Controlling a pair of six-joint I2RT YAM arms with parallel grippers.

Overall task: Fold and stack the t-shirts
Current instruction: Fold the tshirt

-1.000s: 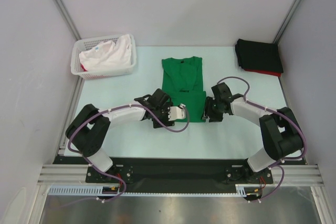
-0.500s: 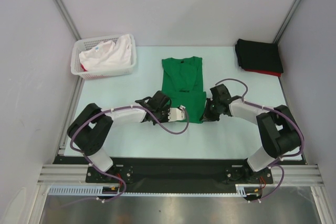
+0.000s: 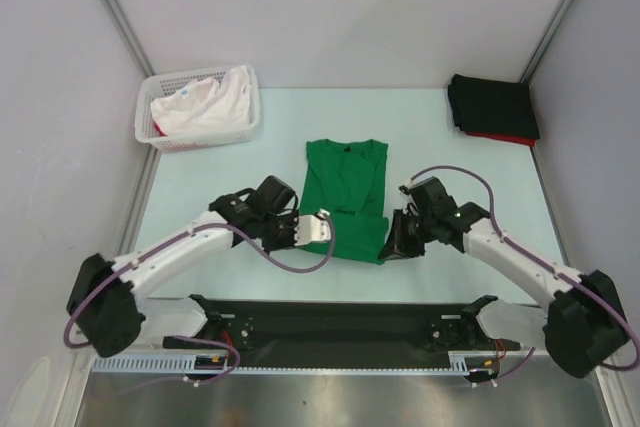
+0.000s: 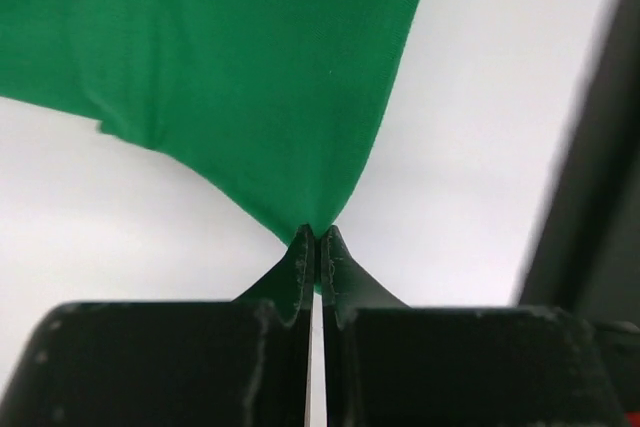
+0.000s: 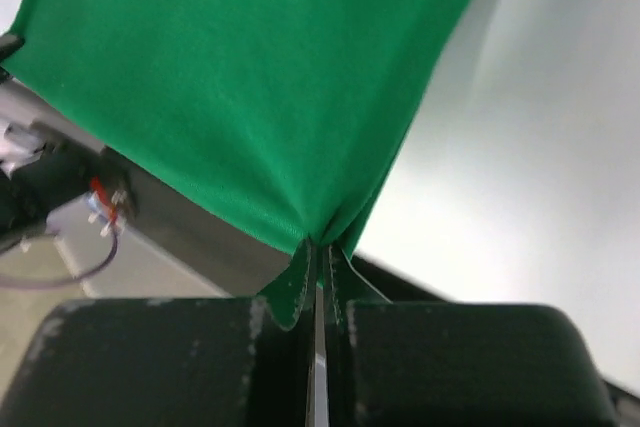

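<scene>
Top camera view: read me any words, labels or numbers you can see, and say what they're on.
No text is readable.
On the bright green cotton t-shirt: a dark neck mark, too small to read.
On the white t-shirt in the white plastic mesh basket: a small blue mark, too small to read.

Top view looks down from behind; both close wrist views share the green t-shirt [image 3: 345, 182]
</scene>
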